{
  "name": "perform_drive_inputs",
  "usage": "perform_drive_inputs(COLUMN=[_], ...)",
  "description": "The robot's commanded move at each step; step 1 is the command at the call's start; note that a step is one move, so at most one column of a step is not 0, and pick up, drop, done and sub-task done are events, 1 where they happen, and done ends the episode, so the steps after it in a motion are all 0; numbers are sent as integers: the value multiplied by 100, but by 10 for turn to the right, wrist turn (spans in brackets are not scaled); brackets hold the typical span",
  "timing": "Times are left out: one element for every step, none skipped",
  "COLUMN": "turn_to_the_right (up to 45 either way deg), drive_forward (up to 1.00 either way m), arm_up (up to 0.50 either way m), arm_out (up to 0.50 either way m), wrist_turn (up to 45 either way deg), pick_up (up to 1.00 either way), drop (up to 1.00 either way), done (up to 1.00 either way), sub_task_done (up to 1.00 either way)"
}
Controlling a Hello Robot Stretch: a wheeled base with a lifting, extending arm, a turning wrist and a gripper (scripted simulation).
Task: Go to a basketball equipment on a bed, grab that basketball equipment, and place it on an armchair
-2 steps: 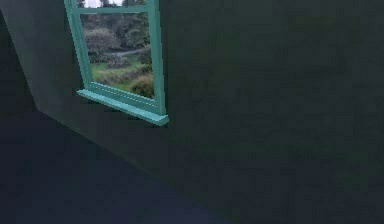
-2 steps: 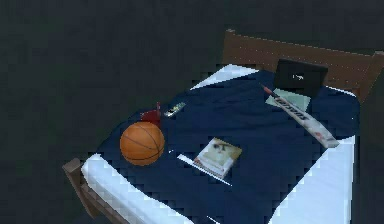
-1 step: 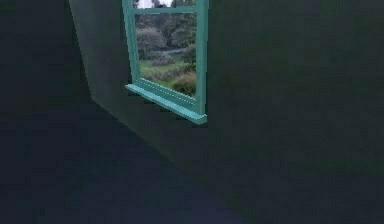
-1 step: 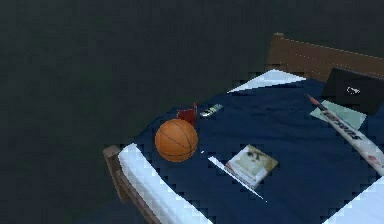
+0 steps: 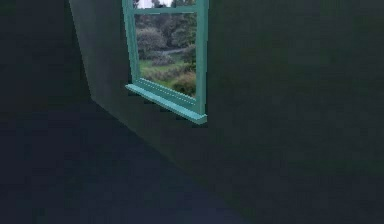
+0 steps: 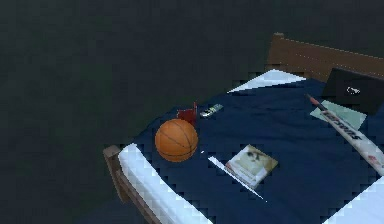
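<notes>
One basketball (image 6: 177, 140) sits on bed (image 6: 275, 115) near foot corner, book (image 6: 252, 163) just beside. Bed lies along reaching side, probably lined up for grab. Gripper state: can't tell. Window (image 5: 168, 55) ahead.

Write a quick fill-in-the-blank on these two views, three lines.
1. The basketball on the bed is ____ in colour.
2. In the arm side view, the book lies to the basketball's ____.
3. The forward view's window has a teal ____.
Missing words: orange; right; frame.
</notes>
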Motion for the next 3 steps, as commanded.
perform_drive_inputs(turn_to_the_right=[0, 0, 0], drive_forward=[0, 0, 0], arm_up=[26, 0, 0], arm_out=[0, 44, 0], wrist_turn=[0, 0, 450], pick_up=[0, 0, 0], drop=[0, 0, 0], done=[0, 0, 0], sub_task_done=[0, 0, 0])
